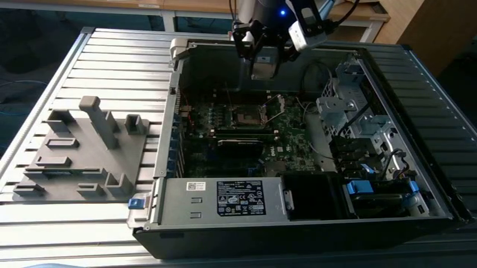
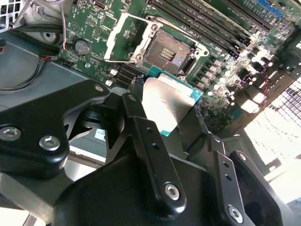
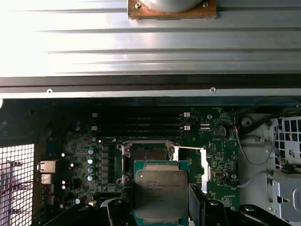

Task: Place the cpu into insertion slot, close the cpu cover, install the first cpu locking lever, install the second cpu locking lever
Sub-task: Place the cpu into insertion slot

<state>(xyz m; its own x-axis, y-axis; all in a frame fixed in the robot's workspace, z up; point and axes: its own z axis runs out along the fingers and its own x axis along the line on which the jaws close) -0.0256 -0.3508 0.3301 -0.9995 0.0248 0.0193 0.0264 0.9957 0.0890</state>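
Between the jaws of the gripper, clamped by its edges, sits the cpu: judged light, stiff, fragile; edge-hold suits.

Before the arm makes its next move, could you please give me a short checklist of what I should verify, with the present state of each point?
1. The cpu is gripped by the tool: ok, shut on two opposite edges.
2. The insertion slot is empty: ok.
3. The cpu cover is swung open, off the slot: ok.
4. The cpu is seated in the slot: not ok, it hangs above the motherboard.
5. The cpu's corners match the slot's: cannot tell.
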